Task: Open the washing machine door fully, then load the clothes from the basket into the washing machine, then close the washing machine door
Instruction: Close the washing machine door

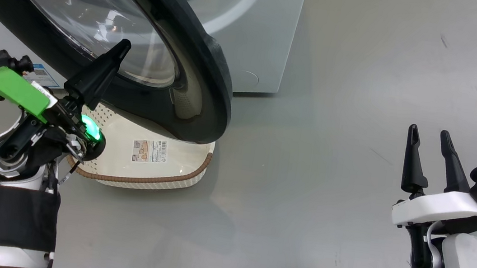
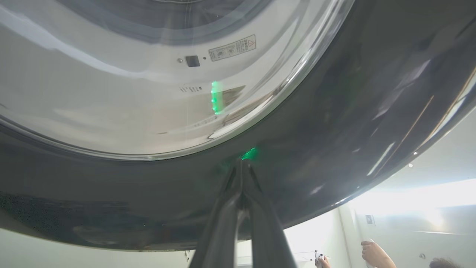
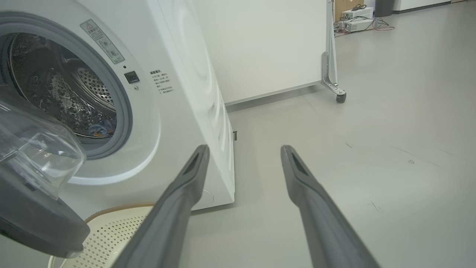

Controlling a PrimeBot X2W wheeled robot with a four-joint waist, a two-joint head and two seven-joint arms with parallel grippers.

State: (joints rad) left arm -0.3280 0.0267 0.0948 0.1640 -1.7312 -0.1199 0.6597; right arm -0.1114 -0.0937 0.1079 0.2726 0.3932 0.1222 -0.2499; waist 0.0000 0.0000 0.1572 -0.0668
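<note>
We rest our closed left tool (image 1: pixel 125 43) against the door (image 1: pixel 213 81) rim, probably to push it shut, while our right tool (image 1: pixel 428 131) hangs open.

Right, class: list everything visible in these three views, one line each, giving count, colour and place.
washing machine: one, white, behind the basket.
washing machine door: one, black rim and clear glass, open above the basket.
basket: one, cream with brown rim, on the floor under the door.
paper label: one, white, inside the basket.
clothes: count unclear, light blue, inside the drum.
partition panel: one, white, on castors beyond the machine.
person's hands: two, beyond the door's edge.
left pincer: one, black, shut, tips at the door's rim.
right pincer: one, black, open, above bare floor.
</note>
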